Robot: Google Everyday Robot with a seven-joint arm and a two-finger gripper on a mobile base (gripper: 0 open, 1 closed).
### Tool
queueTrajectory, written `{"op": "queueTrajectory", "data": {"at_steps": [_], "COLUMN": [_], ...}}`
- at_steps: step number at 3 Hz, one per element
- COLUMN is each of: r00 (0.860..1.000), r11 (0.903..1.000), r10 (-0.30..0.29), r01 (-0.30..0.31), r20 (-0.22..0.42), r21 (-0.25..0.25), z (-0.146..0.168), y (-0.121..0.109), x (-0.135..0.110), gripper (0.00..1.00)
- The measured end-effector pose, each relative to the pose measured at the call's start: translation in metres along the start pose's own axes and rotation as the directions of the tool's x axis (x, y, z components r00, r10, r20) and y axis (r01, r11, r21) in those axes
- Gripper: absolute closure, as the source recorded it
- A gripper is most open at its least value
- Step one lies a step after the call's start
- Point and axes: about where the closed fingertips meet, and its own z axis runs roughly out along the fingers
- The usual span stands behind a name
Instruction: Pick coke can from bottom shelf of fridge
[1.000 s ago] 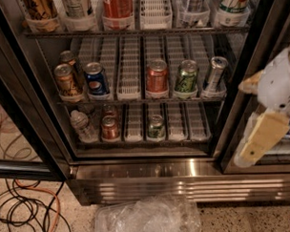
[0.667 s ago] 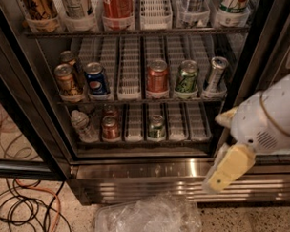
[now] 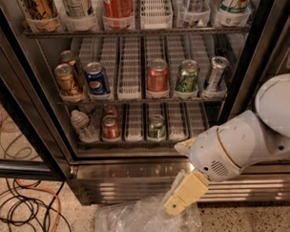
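Observation:
The fridge (image 3: 137,178) stands in front of me with its door open. On its bottom shelf (image 3: 136,141) a small red coke can (image 3: 110,128) stands in a left lane, with another red can (image 3: 111,112) behind it. A clear water bottle (image 3: 82,126) is to its left and a green can (image 3: 156,127) to its right. My gripper (image 3: 179,176) is at the lower right, in front of the steel base panel, below and to the right of the shelf. Its beige fingers (image 3: 187,193) are apart and hold nothing.
The middle shelf holds several cans, among them a blue one (image 3: 96,79), a larger red one (image 3: 158,76) and a green one (image 3: 186,77). A crumpled clear plastic bag (image 3: 134,222) lies on the floor below the fridge. Cables (image 3: 24,213) lie at the left.
My arm has swung down and to the left, from the right side of the fridge to the front of the base panel. The cans have not moved.

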Motion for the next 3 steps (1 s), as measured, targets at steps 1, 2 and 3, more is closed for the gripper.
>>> {"op": "queueTrajectory", "data": {"at_steps": [1, 2, 3], "r00": [1.0, 0.996, 0.964], "r11": [1.0, 0.9994, 0.9991], "r10": [0.0, 0.016, -0.009], "r01": [0.0, -0.013, 0.019], "r20": [0.001, 0.092, 0.265], "r21": [0.002, -0.033, -0.037], "z": [-0.001, 0.026, 0.065], "y": [0.0, -0.005, -0.017], "x": [0.0, -0.002, -0.03], "gripper": [0.0, 0.0, 0.0]}}
